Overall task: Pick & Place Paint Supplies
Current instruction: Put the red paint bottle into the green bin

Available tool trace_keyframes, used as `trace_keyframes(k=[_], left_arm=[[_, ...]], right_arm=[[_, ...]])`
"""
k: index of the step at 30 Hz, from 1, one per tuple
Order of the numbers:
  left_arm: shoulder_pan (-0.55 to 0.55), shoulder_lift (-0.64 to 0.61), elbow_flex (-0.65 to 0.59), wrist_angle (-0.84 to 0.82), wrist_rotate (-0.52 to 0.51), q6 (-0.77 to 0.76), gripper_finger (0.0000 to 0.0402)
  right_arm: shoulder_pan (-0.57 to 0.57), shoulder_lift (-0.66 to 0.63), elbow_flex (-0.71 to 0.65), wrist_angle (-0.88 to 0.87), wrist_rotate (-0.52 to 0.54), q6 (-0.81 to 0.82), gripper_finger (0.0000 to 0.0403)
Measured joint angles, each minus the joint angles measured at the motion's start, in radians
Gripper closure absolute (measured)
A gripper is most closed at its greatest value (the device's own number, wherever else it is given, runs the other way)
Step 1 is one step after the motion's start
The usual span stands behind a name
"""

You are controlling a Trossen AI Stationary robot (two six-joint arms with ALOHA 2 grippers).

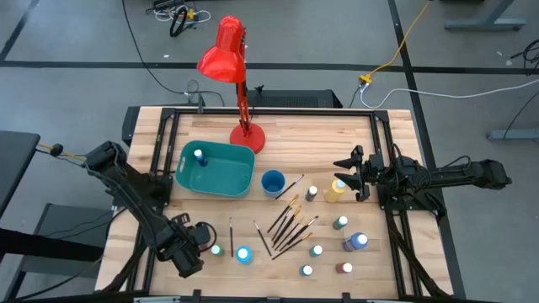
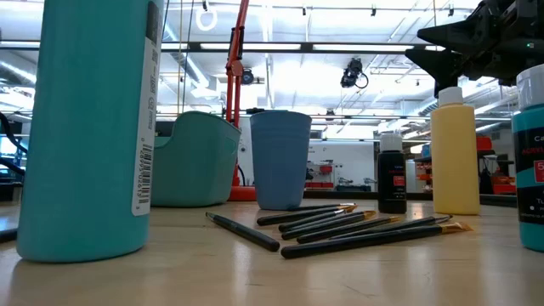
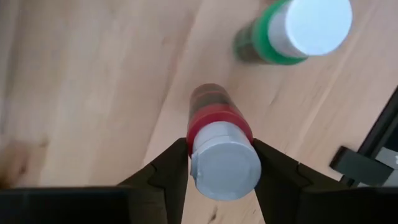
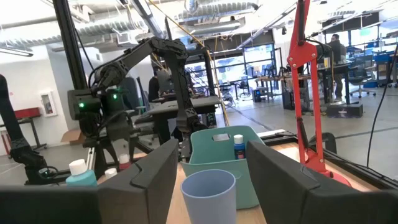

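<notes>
My left gripper (image 3: 224, 171) points down at the table's near left (image 1: 197, 245) and is shut on a red paint bottle (image 3: 212, 112) with a white cap. A green bottle (image 3: 292, 31) stands just beside it, and a teal bottle (image 1: 243, 254) a little farther right. Dark-handled brushes (image 1: 286, 225) lie in a loose fan at the table's middle. Other small bottles (image 1: 340, 223) and a yellow bottle (image 1: 336, 190) stand to the right. My right gripper (image 1: 349, 172) hovers open above the table at the right, near the yellow bottle. My left gripper pinches the red bottle at its white cap (image 3: 208, 158), one finger (image 3: 166, 168) on each side. The fingers come from above, pointing down. The bottle stands upright below them; whether its base rests on the table I cannot tell.
A teal bin (image 1: 221, 181) with one blue bottle (image 1: 200, 156) inside sits at the centre left. A blue cup (image 1: 273, 182) stands to its right, and a red desk lamp (image 1: 244, 126) behind it. Bare wood lies left of the left gripper.
</notes>
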Motion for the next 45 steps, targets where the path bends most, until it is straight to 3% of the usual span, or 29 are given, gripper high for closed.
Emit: trace_keyframes(k=[9,17,31,35,45], left_arm=[[0.093,0.000,0.148,-0.240,-0.020,0.077,0.0235],[0.233,-0.005,0.285,-0.472,-0.161,0.293,0.0242],[0.626,-0.143,0.287,-0.496,-0.210,0.709,0.0239],[0.710,-0.190,0.239,-0.467,-0.191,0.779,0.0236],[0.881,-0.355,-0.057,-0.298,-0.121,0.873,0.0234]], right_arm=[[0.000,0.000,0.000,0.003,0.000,0.000,0.0199],[0.000,0.000,0.000,0.012,0.000,0.000,0.0199],[0.000,0.000,0.000,0.007,0.000,0.000,0.0199],[0.000,0.000,0.000,0.007,0.000,0.000,0.0199],[0.000,0.000,0.000,0.008,0.000,0.000,0.0199]])
